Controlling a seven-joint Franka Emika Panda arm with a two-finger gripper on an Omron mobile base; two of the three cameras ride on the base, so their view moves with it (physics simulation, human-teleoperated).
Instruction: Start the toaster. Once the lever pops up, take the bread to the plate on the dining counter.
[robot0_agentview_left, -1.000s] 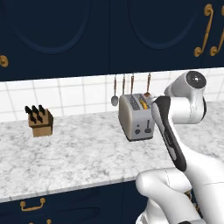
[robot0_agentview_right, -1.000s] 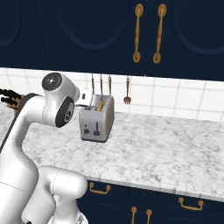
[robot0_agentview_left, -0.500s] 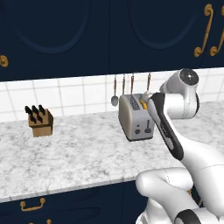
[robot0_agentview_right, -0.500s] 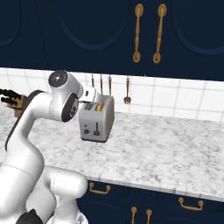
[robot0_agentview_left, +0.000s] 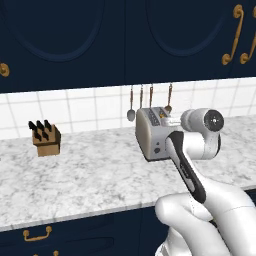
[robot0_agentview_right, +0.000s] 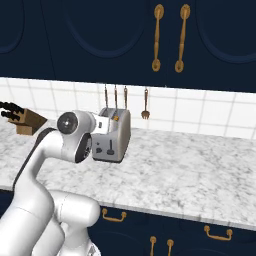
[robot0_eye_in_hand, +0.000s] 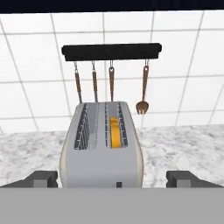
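Nearest the cameras, the white arm (robot0_agentview_left: 200, 200) rises from the base and bends forward over the speckled marble counter (robot0_agentview_left: 90, 175), its wrist held level with the toaster. In the hand view the gripper (robot0_eye_in_hand: 118, 179) looks straight along the toaster's top, with one dark fingertip (robot0_eye_in_hand: 41, 178) low at the left and the other low at the right, set well apart on either side of the toaster's near end; the jaws stand wide and grasp nothing, and neither tip seems to touch the metal, though the bottom of that view cuts the contact line off. The toaster (robot0_eye_in_hand: 101, 148) sits on the counter, silver-grey and rounded, with its control face toward the arm; in the right base view that face (robot0_agentview_right: 107, 147) shows dark buttons and a lever slot. The bread (robot0_eye_in_hand: 114, 131) stands in the right-hand slot, its orange-tan edge just below the slot rim, while the left slot holds only wire guides. Behind the toaster, a black rail (robot0_eye_in_hand: 111, 51) on the white tiled wall (robot0_agentview_left: 90, 107) carries four hanging utensils (robot0_eye_in_hand: 142, 87). Far to the left along the counter, a small wooden knife block (robot0_agentview_left: 46, 140) stands against the tiles, and dark navy cabinets (robot0_agentview_right: 125, 40) with gold handles hang above.
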